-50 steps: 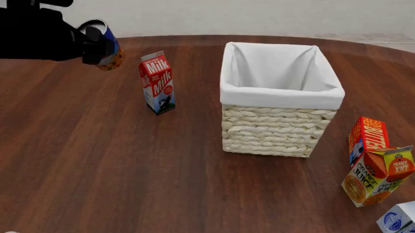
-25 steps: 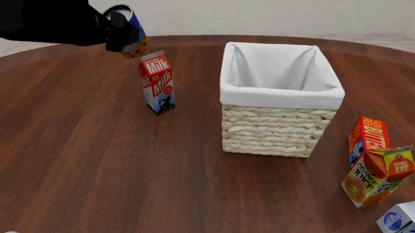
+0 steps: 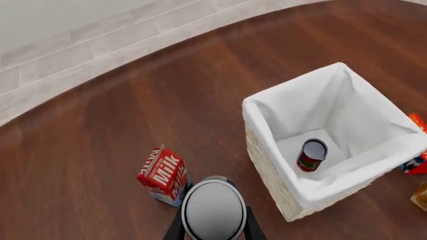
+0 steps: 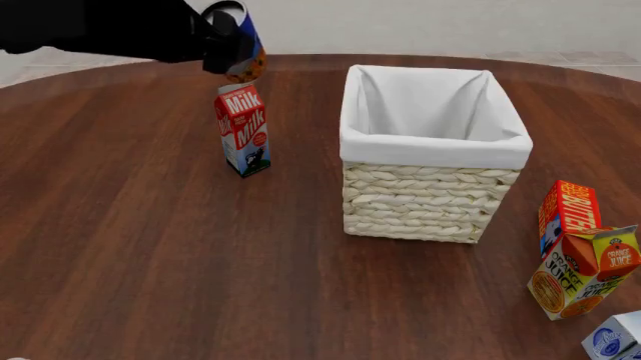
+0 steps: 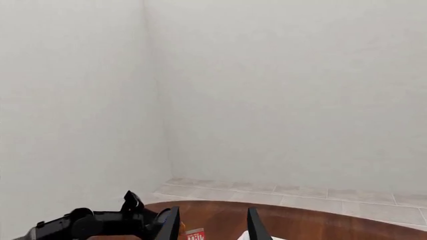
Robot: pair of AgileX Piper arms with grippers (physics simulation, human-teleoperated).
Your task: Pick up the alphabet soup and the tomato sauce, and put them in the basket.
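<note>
My left gripper [image 4: 227, 43] is shut on the alphabet soup [image 4: 245, 54], a blue can with an orange base. It holds the can high in the air above the milk carton, left of the basket [image 4: 433, 151]. In the left wrist view the can's silver top [image 3: 213, 210] sits between the black fingers [image 3: 175, 231]. The tomato sauce [image 3: 311, 156], a red, white and green can, stands inside the basket [image 3: 265, 116] on its white lining; the front view hides it. My right gripper [image 5: 212, 226] is open and empty, raised high, and out of the front view.
A red and white milk carton [image 4: 242, 129] stands left of the basket under the held can. A butter box [image 4: 568, 214], an orange juice carton [image 4: 584, 271] and a white and blue carton [image 4: 613, 339] stand at the front right.
My left arm has carried the alphabet soup to the right and slightly up, from the far left to above the milk carton. Nothing else has moved.
</note>
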